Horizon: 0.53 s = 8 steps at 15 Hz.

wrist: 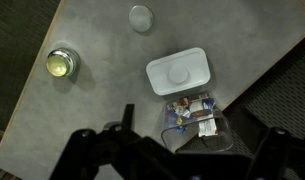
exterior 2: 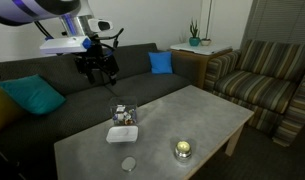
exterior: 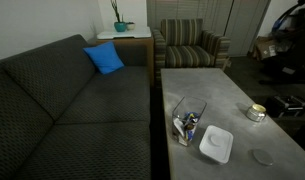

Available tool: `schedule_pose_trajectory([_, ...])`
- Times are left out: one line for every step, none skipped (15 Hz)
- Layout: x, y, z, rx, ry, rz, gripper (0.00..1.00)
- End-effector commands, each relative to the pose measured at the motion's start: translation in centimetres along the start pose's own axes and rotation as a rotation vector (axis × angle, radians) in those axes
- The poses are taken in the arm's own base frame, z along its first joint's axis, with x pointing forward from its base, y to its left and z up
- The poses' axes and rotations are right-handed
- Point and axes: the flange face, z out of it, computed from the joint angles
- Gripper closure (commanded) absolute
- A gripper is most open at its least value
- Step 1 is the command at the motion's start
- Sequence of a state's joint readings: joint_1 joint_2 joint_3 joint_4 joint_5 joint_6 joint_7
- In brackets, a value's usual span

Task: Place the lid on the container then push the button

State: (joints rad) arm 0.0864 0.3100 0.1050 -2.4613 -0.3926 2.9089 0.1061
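Wide open and empty, the claw (exterior 2: pixel 97 68) hangs high while the lid (wrist: pixel 177 72), probably light, stiff and slick, lies flat on the table (wrist: pixel 92 110) at the container's (wrist: pixel 195 115) 11 o'clock, best pinched across opposite rims.

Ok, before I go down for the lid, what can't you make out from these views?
- Items inside the container: blurred in the wrist view, too small in both exterior views.
- The gripper's full outline: dark against the sofa in an exterior view, cut off by the bottom edge in the wrist view.
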Motion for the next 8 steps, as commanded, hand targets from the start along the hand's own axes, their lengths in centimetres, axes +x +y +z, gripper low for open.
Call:
schedule_pose_trajectory([0.1, -0.2, -0.5, -0.010, 0.024, -0.035, 0.00])
schedule_pose_trajectory([0.5, -0.2, -0.5, -0.022, 0.029, -0.065, 0.00])
schedule_pose_trajectory([0.9, -0.3, 0.2, -0.029, 0.033, -0.091, 0.00])
schedule_pose_trajectory([1.4, -0.1, 1.0, -0.033, 0.041, -0.123, 0.00])
schedule_pose_trajectory([2.0, 0.3, 1.7, -0.043, 0.043, -0.142, 0.00])
schedule_pose_trajectory([2.5, 0.6, 3.0, -0.055, 0.047, -0.165, 0.00])
schedule_pose_trajectory([3.0, 0.7, 4.0, -0.056, 0.057, -0.193, 0.00])
schedule_pose_trajectory([3.5, 0.9, 5.3, -0.045, 0.065, -0.216, 0.00])
